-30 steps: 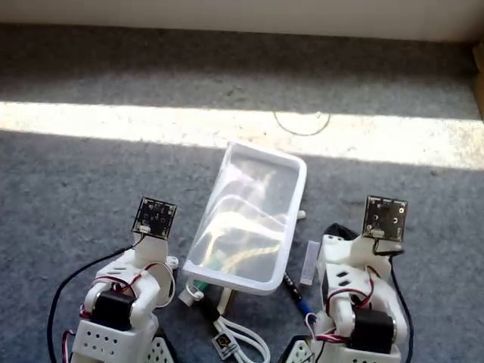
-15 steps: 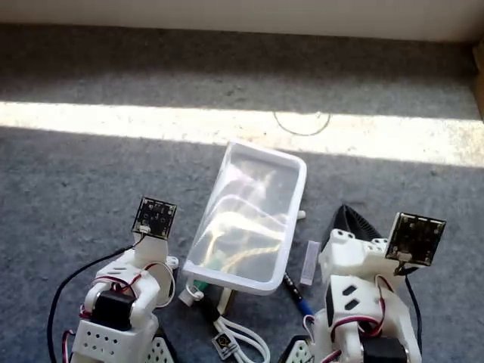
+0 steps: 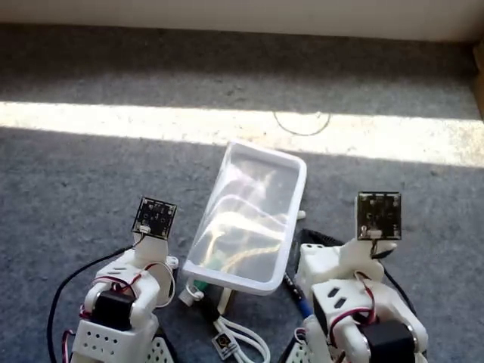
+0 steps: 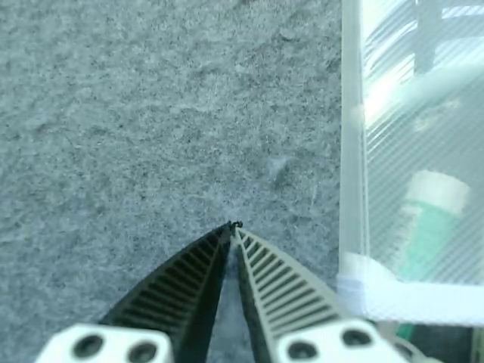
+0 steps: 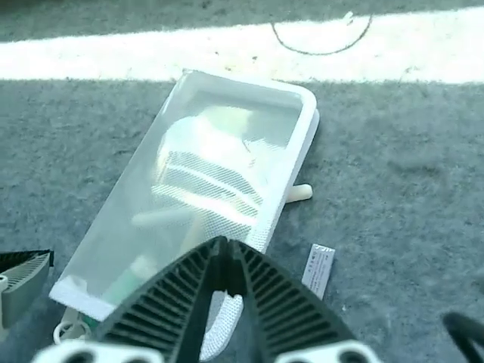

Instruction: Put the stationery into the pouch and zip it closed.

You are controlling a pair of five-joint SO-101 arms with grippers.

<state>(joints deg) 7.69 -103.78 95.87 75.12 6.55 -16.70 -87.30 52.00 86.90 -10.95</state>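
While both tools are closed on nothing, the pouch (image 3: 246, 219) lies flat on the grey, felt-like bench (image 3: 91, 174) between the arms. Its long axis runs away from them, with the far end leaning toward the right arm's side. The left tool (image 4: 233, 225) sits just beside one long white hem; the right tool (image 5: 225, 242) points at the near half. Pouch: translucent ribbed mesh, rounded corners. A flat white strip (image 5: 318, 271) and slim dark pen (image 3: 296, 295) lie outside, nearer the right arm.

Grey carpet (image 3: 91, 189); thin loop (image 3: 302, 134) (in sunlit strip (image 3: 113, 121)).
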